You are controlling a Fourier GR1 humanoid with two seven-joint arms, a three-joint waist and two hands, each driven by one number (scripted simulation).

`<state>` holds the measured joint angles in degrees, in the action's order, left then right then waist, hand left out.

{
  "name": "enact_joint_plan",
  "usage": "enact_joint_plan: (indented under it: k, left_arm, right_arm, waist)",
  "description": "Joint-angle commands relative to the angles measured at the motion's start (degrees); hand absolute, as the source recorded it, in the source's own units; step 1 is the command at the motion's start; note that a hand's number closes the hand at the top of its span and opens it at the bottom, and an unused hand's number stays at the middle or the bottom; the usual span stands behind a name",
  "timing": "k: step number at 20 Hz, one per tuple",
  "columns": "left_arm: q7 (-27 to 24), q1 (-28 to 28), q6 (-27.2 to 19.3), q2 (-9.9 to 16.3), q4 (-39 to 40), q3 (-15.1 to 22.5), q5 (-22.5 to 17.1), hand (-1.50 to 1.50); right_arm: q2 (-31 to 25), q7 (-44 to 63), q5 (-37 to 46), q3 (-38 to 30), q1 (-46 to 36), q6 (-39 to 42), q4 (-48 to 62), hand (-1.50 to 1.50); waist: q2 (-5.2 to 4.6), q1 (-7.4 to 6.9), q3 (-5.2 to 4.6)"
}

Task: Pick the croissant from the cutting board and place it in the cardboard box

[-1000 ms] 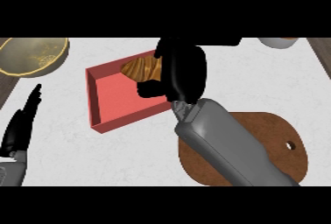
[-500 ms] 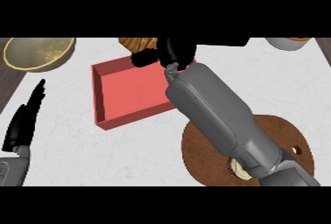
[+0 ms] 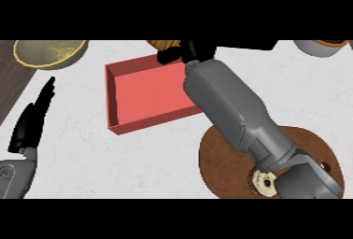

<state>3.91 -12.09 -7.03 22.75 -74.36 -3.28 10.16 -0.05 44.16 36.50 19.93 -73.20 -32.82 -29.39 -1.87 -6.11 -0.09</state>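
Red box (image 3: 148, 91) sits empty upper centre; my right hand (image 3: 180, 52) clasps the croissant (image 3: 164, 45) beyond its top edge. It's light, flaky, crushable, I judge, so I'd cradle its thick middle. Left hand (image 3: 31, 123) rests slack at left.

box (image 3: 148, 95) left of board (image 3: 228, 172) | croissant (image 3: 164, 45) behind box

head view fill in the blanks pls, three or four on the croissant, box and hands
1. The red box holds ____.
2. The croissant lies beyond the box's far wall, in the ____ hand.
3. The round cutting board lies partly under the right ____.
4. The left hand rests at the view's ____ edge.

Missing words: nothing; right; forearm; left
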Motion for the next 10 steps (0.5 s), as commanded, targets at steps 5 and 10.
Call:
enact_joint_plan:
  k: [5, 10]
  left_arm:
    - [-0.11, 0.46, -1.47, -2.32, -0.49, 1.33, 1.21, 0.0]
    - [0.56, -2.19, -0.55, -0.72, 0.12, 0.37, 1.14, 0.0]
  right_arm:
    - [0.05, -9.08, -9.46, -5.2, 2.57, -4.47, 7.03, -1.5]
    - [0.05, -10.65, -10.51, -5.0, -2.69, -8.21, 9.09, -1.5]
  waist:
    - [-0.37, -0.46, 0.1]
    - [-0.49, -1.84, 0.05]
